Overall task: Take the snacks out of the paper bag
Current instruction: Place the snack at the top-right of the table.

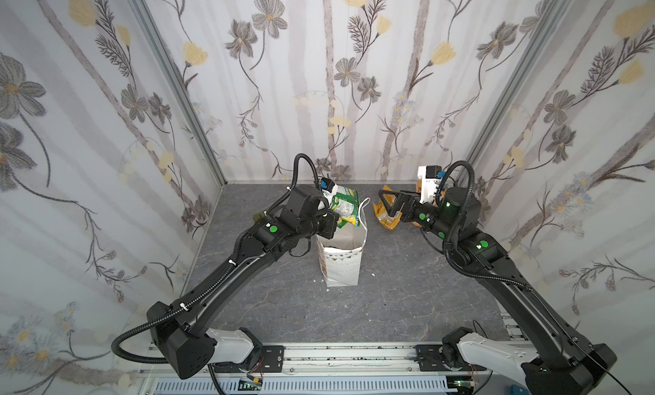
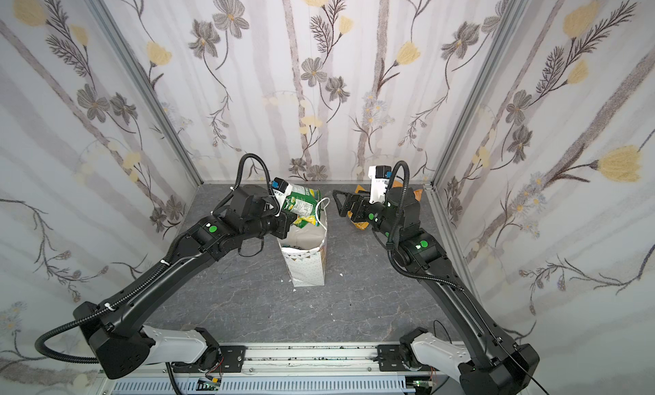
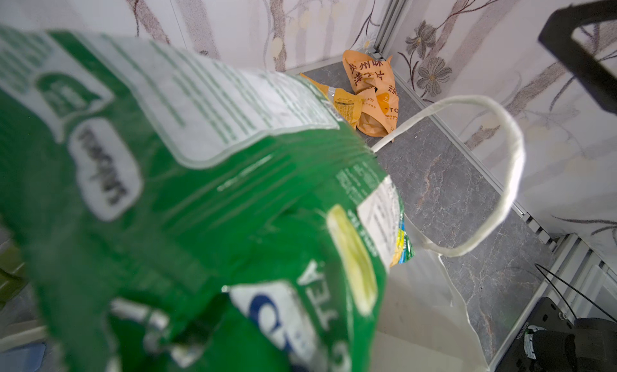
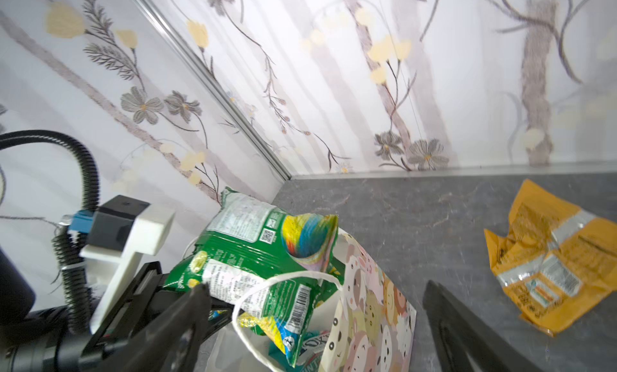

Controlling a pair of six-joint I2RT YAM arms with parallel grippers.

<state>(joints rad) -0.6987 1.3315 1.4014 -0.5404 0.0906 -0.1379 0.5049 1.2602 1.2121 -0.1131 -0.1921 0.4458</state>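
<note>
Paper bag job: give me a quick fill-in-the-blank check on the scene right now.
The left pincer holds a ____ snack packet over the paper bag.
The right pincer stands ____ and empty.
The orange packets lie on the ____, outside the bag.
Missing: green; open; table.

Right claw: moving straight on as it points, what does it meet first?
Probably the paper bag, at its upper rim, or the green packets that the left claw holds above it; depth is unclear.
</note>
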